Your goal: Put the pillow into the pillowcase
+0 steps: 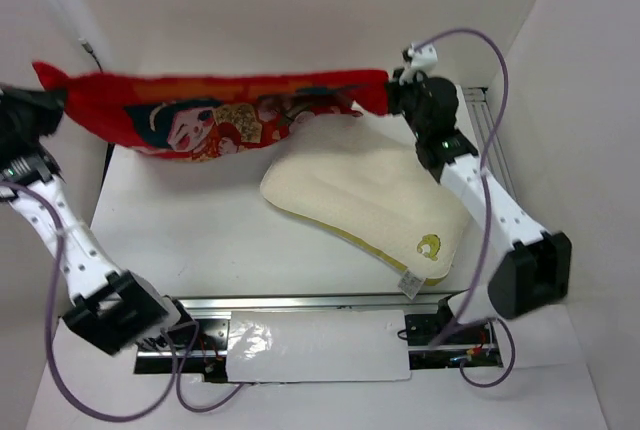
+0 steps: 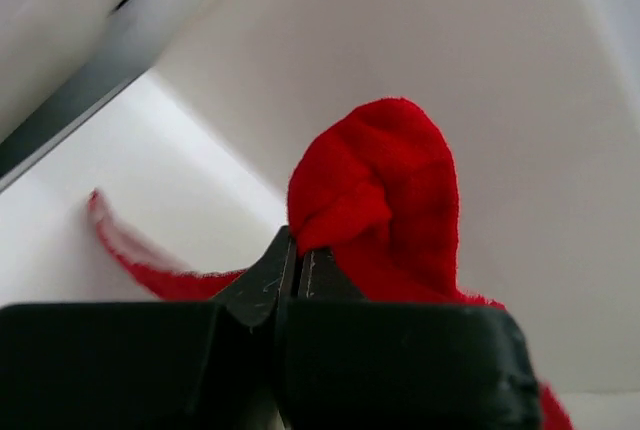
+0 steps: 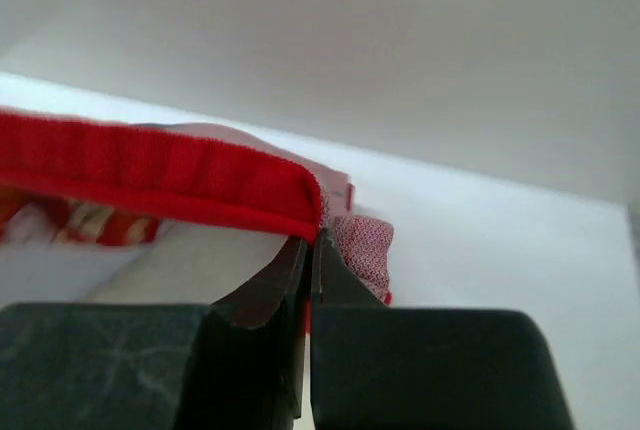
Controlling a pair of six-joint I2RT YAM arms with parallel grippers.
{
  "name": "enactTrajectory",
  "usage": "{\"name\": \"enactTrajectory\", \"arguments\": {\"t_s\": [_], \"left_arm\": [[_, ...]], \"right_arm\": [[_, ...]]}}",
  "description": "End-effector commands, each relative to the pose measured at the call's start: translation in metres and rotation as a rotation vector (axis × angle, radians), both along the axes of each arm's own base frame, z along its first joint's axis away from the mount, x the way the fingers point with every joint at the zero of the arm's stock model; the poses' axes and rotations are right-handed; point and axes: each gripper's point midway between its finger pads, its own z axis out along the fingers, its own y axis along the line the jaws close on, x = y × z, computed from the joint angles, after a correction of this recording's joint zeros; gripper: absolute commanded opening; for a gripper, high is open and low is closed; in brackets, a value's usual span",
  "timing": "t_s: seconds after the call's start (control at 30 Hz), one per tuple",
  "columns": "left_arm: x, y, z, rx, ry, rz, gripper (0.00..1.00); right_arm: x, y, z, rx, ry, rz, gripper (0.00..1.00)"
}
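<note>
Currently the large red printed fabric pillowcase [image 1: 210,115] is held off the white counter [image 1: 190,240], strung between both arms across the far half of the scene. Left end: left jaws are closed tight on a bunched red corner [image 2: 380,190], with no gap visible between them. Middle: the case sags slightly below its top edge. Right end: right jaws are likewise closed, pinched on the red hem [image 3: 150,170]. Whether one layer or both is caught cannot be told.

Step judged in hand: case spread taut, mouth to be presented to the cream-white quilted rectangular pillow [image 1: 370,200]. To be done well:
- Tension should be equal at both ends so neither corner is pulled from the grip.
- Only one layer should be held, so that the mouth gapes.
- The case should be lowered and drawn over the pillow's far edge, not dragged across it, since the fuzzy surface is likely to catch fabric.

Pillow is flat on the counter, right of centre, its far-left corner just under the case's lower edge. Contact there cannot be confirmed. Its long axis runs diagonally, far-left to near-right. The corner with the yellow emblem [image 1: 428,245] and white tag [image 1: 410,283] points near-right, toward the right arm's base. The case's long axis runs left-right, roughly level, so the two axes are skewed and alignment is judged necessary before insertion.
</note>
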Motion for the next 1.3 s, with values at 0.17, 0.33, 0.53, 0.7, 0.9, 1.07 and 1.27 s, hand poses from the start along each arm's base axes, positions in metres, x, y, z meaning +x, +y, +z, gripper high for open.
{"name": "enactTrajectory", "arguments": {"t_s": [0.17, 0.33, 0.53, 0.7, 0.9, 1.07, 1.27], "left_arm": [[-0.086, 0.007, -0.144, -0.158, 0.185, 0.347, 0.00], [-0.106, 0.014, -0.203, -0.285, 0.373, 0.465, 0.00], [-0.138, 0.015, -0.263, -0.436, 0.611, 0.603, 0.00], [-0.110, 0.023, -0.225, -0.415, 0.563, 0.511, 0.00], [-0.108, 0.046, -0.174, -0.358, 0.521, 0.592, 0.00], [-0.121, 0.050, -0.164, -0.349, 0.556, 0.640, 0.00], [-0.143, 0.030, -0.213, -0.440, 0.636, 0.628, 0.00]], "right_arm": [[-0.127, 0.034, -0.032, 0.184, 0.006, 0.193, 0.00], [-0.161, 0.046, -0.055, 0.158, 0.105, 0.215, 0.00], [-0.235, 0.102, -0.098, 0.041, 0.277, 0.548, 0.00], [-0.259, 0.096, -0.061, 0.065, 0.224, 0.508, 0.00], [-0.272, 0.116, -0.038, 0.068, 0.240, 0.599, 0.00], [-0.332, 0.158, -0.072, -0.004, 0.393, 0.909, 0.00], [-0.402, 0.180, -0.125, -0.088, 0.580, 1.210, 0.00]]}}
